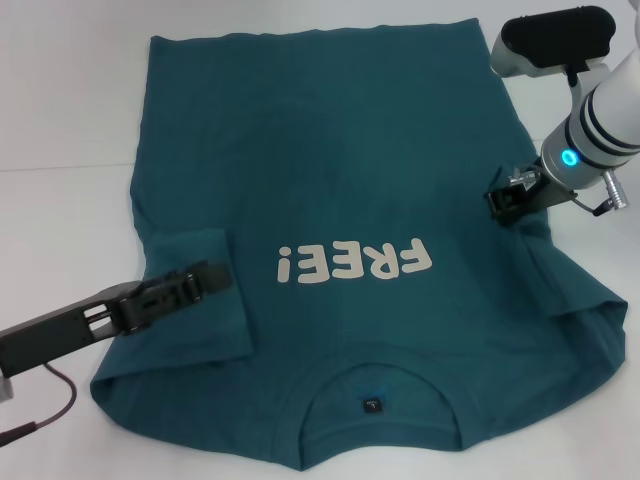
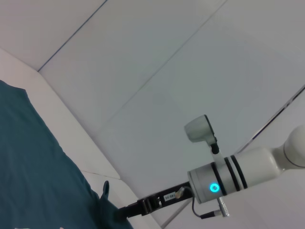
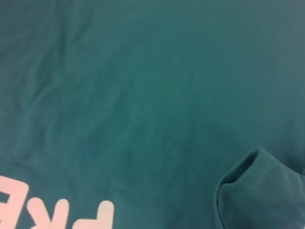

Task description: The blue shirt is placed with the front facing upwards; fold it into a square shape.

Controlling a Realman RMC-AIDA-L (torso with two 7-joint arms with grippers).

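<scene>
Blue shirt (image 1: 340, 200) lies flat on the white bench (image 1: 60, 120), front up, collar (image 1: 372, 385) at the near edge, hem at the far side. Cream "FREE!" lettering (image 1: 355, 263) reads upside down from the head view. Small dark tag (image 1: 371, 406) sits inside the neckline.

Left sleeve (image 1: 200, 300) is folded inward over the chest, lying just left of the lettering. Right sleeve (image 1: 580, 300) is folded in along the shirt's right side.

Left gripper (image 1: 205, 280) is held over the folded left sleeve, dark fingers pointing right, touching or above the cloth; which of these, and whether they are clenched or released, cannot tell.

Right gripper (image 1: 505, 203) sits at the shirt's right edge, about level with the lettering, fingers pinched on a small raised bit of fabric there. Left wrist view shows the same: right gripper (image 2: 125, 211) at the shirt's edge with a peak of cloth (image 2: 105, 190) lifted beside it. Right wrist view shows teal fabric, part of the lettering, and a rolled fold (image 3: 257, 191).
</scene>
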